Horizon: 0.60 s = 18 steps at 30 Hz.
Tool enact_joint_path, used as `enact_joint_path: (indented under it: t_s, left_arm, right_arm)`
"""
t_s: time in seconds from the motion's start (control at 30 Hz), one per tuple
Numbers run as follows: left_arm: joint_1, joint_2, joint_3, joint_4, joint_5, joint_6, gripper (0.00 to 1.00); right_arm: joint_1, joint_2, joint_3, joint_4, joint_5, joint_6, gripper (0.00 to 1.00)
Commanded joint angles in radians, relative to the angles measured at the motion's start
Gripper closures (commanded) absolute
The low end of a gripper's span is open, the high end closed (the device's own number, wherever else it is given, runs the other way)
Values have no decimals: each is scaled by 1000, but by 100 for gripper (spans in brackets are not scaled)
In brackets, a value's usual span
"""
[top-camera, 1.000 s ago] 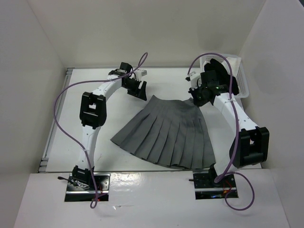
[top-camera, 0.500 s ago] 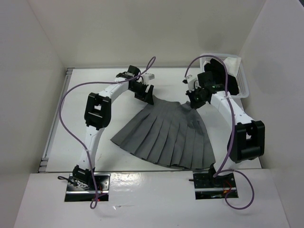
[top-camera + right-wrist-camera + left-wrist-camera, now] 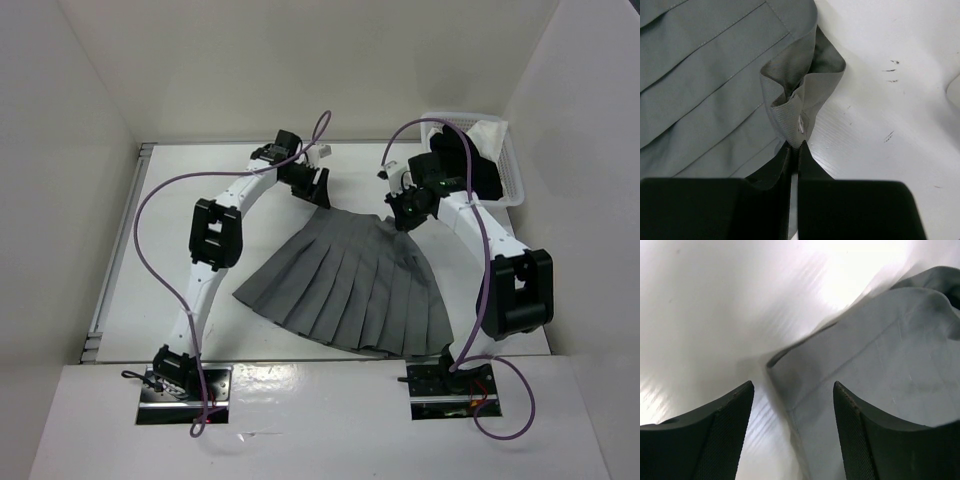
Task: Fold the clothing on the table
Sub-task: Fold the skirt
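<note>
Both arms [image 3: 197, 295] are white, black-jointed (purple cables [image 3: 137, 232]).

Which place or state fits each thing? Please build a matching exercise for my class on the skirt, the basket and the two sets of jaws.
Things:
1. skirt
2. basket
3. left jaws
4. right jaws

Places or states:
A. shut on a waistband corner
B. far right of the table
C. open, the other waistband corner between them
D. spread out mid-table, pleats showing

Pairs: 1-D, 2-B, 3-C, 4-A.
</note>
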Motion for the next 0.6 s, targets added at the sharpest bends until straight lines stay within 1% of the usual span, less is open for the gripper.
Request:
enact_joint_path:
  t_s: [0.0, 0.07, 0.17, 0.3, 0.4, 0.53, 0.57]
  left_arm:
    - [-19, 46, 85, -37, 20, -16, 29]
    - [-30, 57, 95, -46, 10, -16, 32]
    - [-39, 70, 96, -68, 10, -16, 34]
    - [-39, 89, 106, -146, 10, 18, 37]
    - [-39, 111, 137, -198, -8, 44, 42]
    - [-39, 154, 246, -269, -26, 53, 64]
    - [-39, 183, 281, -310, -26, 53, 76]
  right_arm:
    - [7, 6, 40, 13, -16, 8, 100]
    - [7, 6, 40, 13, -16, 8, 100]
    - [7, 6, 40, 13, -16, 8, 100]
    - [7, 6, 40, 13, -16, 8, 100]
    - [7, -3, 31, 13, -16, 8, 100]
    - [7, -3, 31, 22, -16, 8, 100]
    - [7, -3, 31, 22, -16, 8, 100]
